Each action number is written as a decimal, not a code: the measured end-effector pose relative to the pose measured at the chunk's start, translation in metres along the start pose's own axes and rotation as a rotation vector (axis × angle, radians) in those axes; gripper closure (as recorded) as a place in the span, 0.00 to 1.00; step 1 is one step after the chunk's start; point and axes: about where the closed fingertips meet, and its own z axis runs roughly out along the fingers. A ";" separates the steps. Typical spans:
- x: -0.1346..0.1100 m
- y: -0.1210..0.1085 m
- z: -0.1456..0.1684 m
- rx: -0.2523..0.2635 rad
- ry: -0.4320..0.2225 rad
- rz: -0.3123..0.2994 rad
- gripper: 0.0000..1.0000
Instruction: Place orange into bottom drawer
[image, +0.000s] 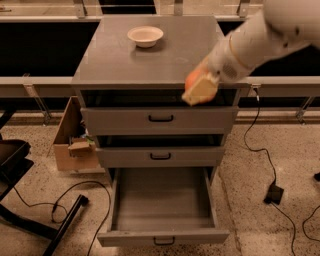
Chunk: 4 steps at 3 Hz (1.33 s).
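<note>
My gripper (199, 88) hangs from the white arm at the upper right, over the front right edge of the grey cabinet top (120, 60). It is shut on the orange (192, 80), a small round fruit that shows between the cream-coloured fingers (201, 90). The bottom drawer (162, 205) is pulled fully out below, a long deep grey tray with a low front panel and black handle; nothing lies in it. The gripper is above and a little right of it, level with the top drawer.
A shallow cream bowl (145, 35) sits at the back of the cabinet top. The two upper drawers (160, 119) are slightly ajar. A cardboard box (72, 137) stands left of the cabinet. Cables and a black chair base (30, 210) lie on the floor.
</note>
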 end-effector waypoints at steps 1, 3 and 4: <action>0.053 0.033 0.046 -0.085 0.084 0.050 1.00; 0.084 0.052 0.098 -0.106 0.125 0.083 1.00; 0.080 0.081 0.147 -0.197 0.089 0.155 1.00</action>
